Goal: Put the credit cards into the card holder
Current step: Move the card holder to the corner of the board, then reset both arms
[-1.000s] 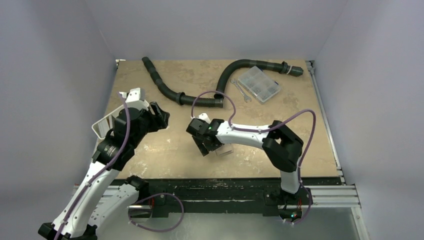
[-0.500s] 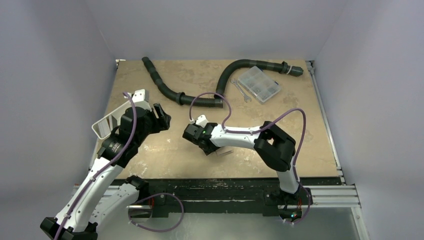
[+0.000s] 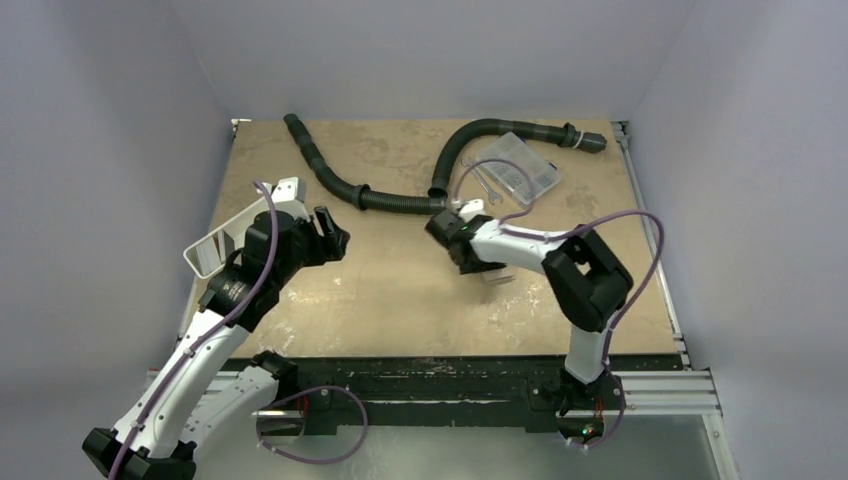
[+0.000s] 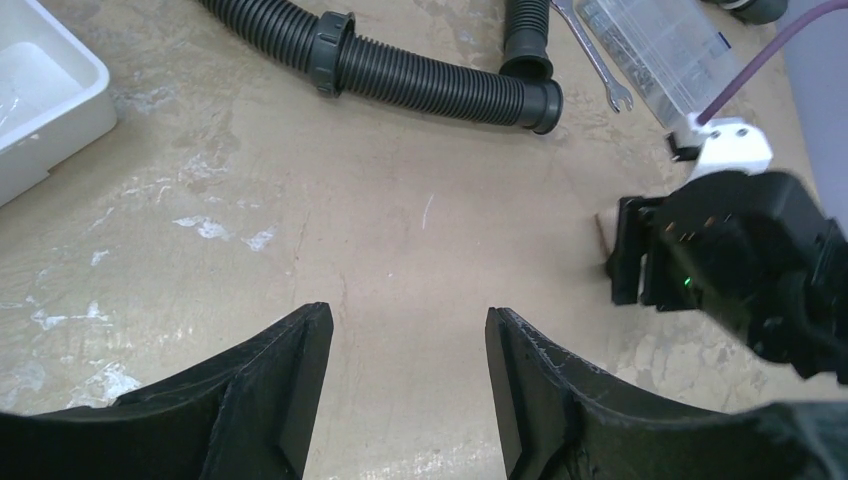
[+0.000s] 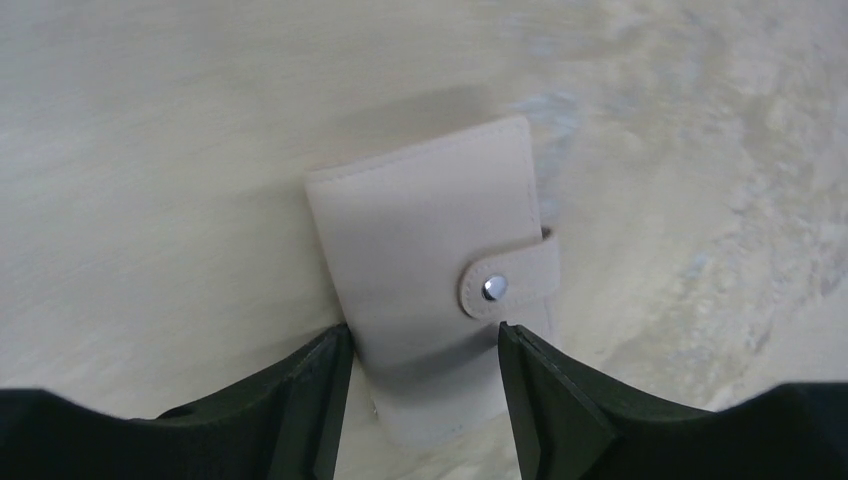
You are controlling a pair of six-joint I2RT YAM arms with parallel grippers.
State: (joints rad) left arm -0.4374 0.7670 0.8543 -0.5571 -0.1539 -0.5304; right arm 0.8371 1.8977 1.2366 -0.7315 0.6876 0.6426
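The card holder [image 5: 420, 230], a tan wallet closed with its snap tab, sits between the fingers of my right gripper [image 5: 422, 335], which is shut on its two side edges. In the top view the right gripper [image 3: 478, 262] is right of the table's middle, low over the surface, with a pale edge of the card holder [image 3: 497, 277] showing beside it. A tan sliver of the card holder [image 4: 603, 238] shows in the left wrist view. My left gripper [image 4: 408, 330] is open and empty over bare table, at the left in the top view [image 3: 335, 238]. No credit cards are in view.
A white oblong tray [image 3: 212, 248] lies at the left edge behind the left arm. Two black corrugated hoses [image 3: 345, 185] run across the back. A clear compartment box [image 3: 520, 168] and a wrench [image 3: 484, 185] lie at the back right.
My right gripper has swung right and farther back, from the centre towards the hose end, and the card holder has gone with it. The left arm has shifted slightly.
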